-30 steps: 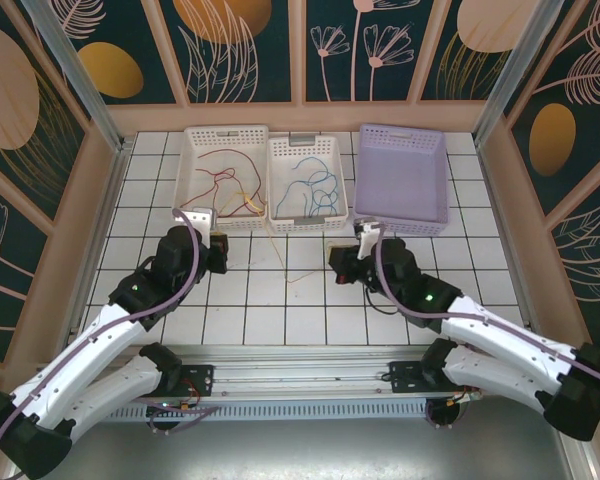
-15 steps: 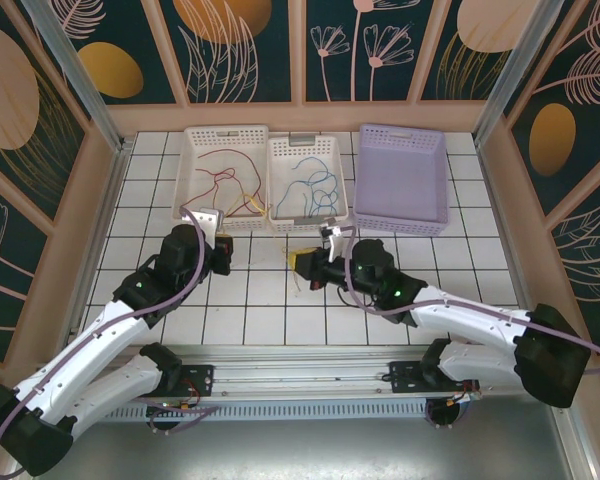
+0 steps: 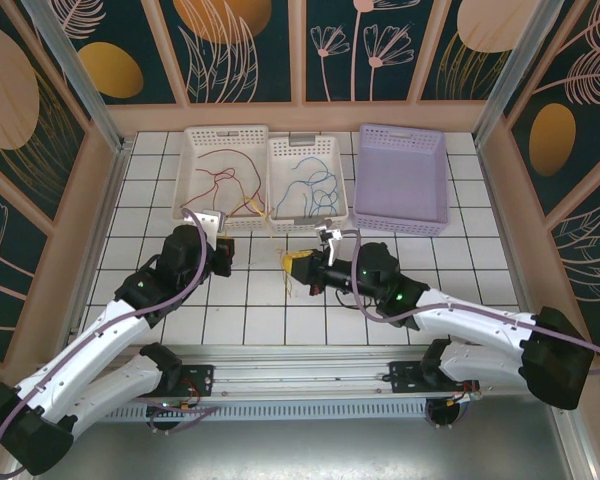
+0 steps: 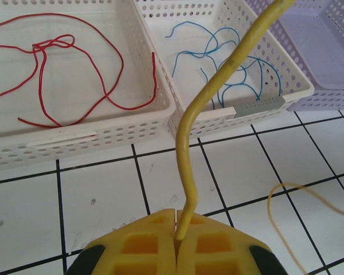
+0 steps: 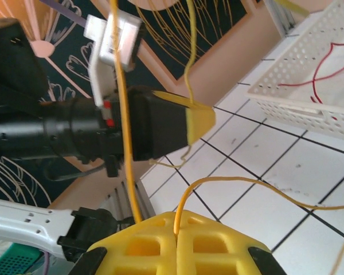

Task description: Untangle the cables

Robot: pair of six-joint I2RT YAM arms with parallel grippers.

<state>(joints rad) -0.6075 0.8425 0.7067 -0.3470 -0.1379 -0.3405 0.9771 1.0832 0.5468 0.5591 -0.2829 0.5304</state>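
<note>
A yellow wire [image 4: 185,134] was pinched in the left tool [image 4: 176,230]. A yellow strand [image 5: 229,179] was pinched in the right tool [image 5: 176,220], above the tabletop [image 3: 250,300].

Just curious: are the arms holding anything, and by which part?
The left end effector and right end effector each pinch a yellow cable; whether end or middle, cannot tell.

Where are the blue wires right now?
The blue wires lie in the middle white basket, left of the purple basket, in the top view.
</note>
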